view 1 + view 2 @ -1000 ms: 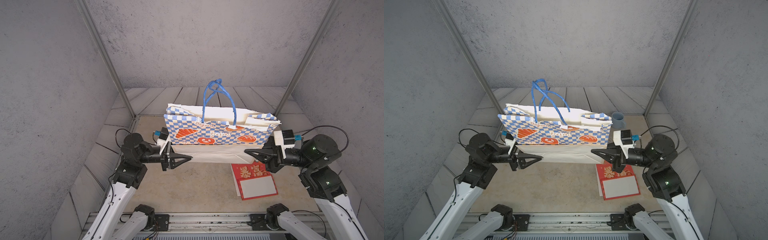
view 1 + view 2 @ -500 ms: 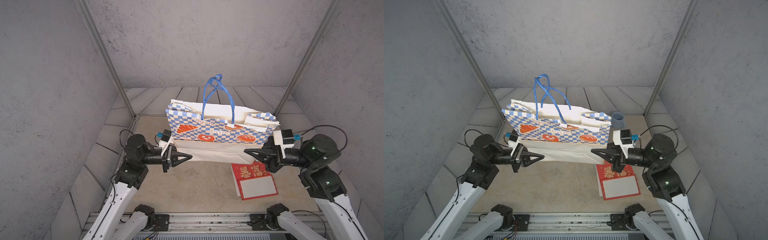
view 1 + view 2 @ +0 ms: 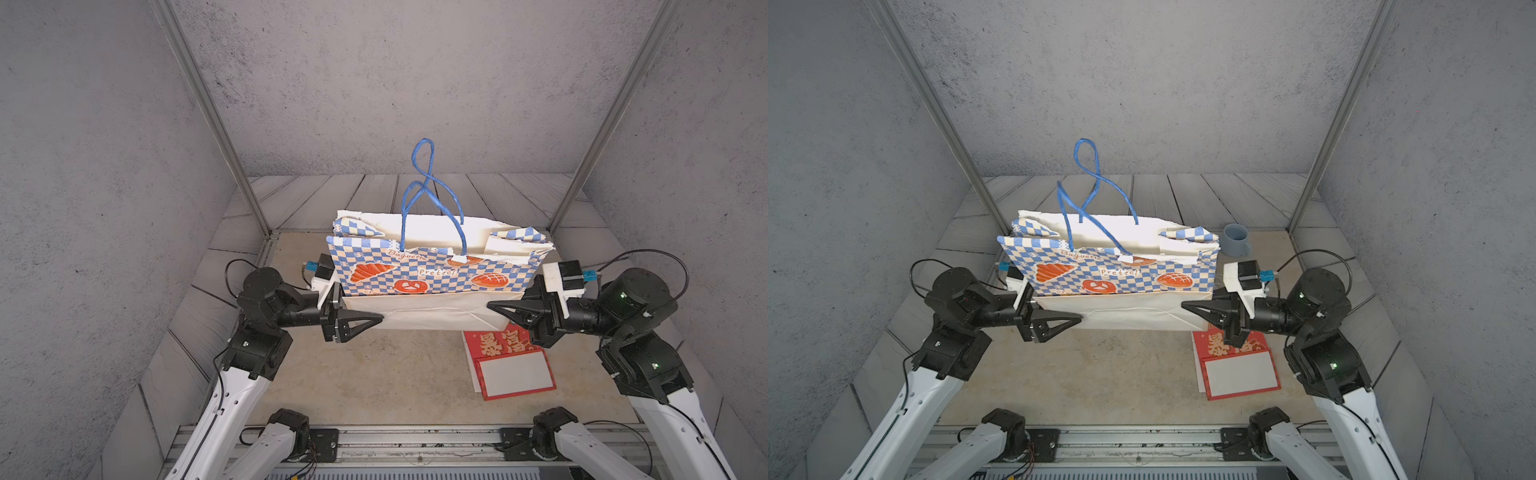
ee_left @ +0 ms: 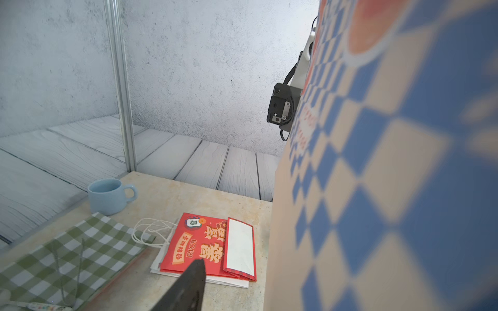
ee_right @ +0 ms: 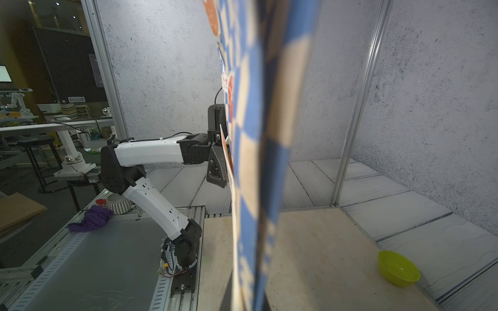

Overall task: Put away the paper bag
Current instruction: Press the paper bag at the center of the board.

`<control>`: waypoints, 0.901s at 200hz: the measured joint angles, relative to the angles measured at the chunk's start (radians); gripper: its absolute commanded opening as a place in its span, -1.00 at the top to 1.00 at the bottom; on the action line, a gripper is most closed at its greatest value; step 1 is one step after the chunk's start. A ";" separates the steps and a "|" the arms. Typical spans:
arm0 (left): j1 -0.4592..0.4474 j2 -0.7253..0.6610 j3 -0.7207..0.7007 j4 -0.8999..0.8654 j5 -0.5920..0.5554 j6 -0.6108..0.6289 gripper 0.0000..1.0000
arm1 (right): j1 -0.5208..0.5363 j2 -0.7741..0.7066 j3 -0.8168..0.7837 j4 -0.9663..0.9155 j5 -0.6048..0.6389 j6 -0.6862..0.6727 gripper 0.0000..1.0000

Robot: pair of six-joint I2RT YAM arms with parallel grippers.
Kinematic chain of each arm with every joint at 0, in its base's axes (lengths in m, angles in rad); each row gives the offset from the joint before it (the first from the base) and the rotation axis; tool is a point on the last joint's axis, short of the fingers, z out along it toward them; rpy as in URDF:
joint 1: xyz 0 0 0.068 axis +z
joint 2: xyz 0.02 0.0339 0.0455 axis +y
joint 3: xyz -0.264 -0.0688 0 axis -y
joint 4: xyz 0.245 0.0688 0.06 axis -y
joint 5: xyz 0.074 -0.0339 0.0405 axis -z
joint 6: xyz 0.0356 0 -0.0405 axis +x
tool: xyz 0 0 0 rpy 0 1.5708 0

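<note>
- Two sets of fingers flank the paper bag (image 3: 432,270), which is held upright in the air above the middle of the table (image 3: 374,382) with its broad face toward both top views. Its bottom edge does not rest on the table.
- Your right fingers (image 3: 511,308) are pressed together into one black point, pinching the bag's lower right corner.
- Your left fingers (image 3: 357,323) are spread. The one black wedge you can see sits in front of the lower left corner, and in the left wrist view it stands clear of the paper. The other finger is hidden behind the bag.
- The bag is matte paper in a blue-and-cream check, printed with an orange croissant, a pretzel and a scored round loaf, plus the words "Baguette" and "Pretzel". Below the check runs a plain, smooth cream band.
- Its rim is crumpled and uneven, the side folds are pushed inward, and the white inside shows.
- Two handles (image 3: 422,183) of twisted blue paper cord cross each other and stand above the rim.
- The table is beige with a mottled stone look, ringed by grey wood-grain planks and rough grey walls.
- A flat red folded bag (image 3: 509,361) with gold characters and a white panel lies beneath the right fingers.
- A glossy pale blue mug (image 3: 1236,240) stands near the far right corner.
- The wrist views show a green-and-white checked sheet (image 4: 67,255) and a shiny lime bowl (image 5: 398,268).
</note>
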 measured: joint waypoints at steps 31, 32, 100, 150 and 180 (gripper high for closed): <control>0.000 0.003 0.045 0.082 -0.010 -0.035 0.62 | 0.000 0.000 -0.009 -0.005 0.000 -0.006 1.00; 0.000 0.003 0.046 0.084 -0.009 -0.034 0.65 | 0.000 0.000 -0.010 -0.005 0.000 -0.006 1.00; 0.000 0.016 0.067 0.122 -0.001 -0.055 0.47 | 0.000 0.006 -0.013 -0.005 0.000 -0.017 1.00; 0.000 0.008 0.083 0.118 -0.027 -0.051 0.28 | 0.000 0.008 -0.018 -0.013 -0.003 -0.020 1.00; 0.000 0.009 0.122 0.114 -0.018 -0.035 1.00 | 0.000 0.008 -0.018 -0.016 -0.003 -0.020 1.00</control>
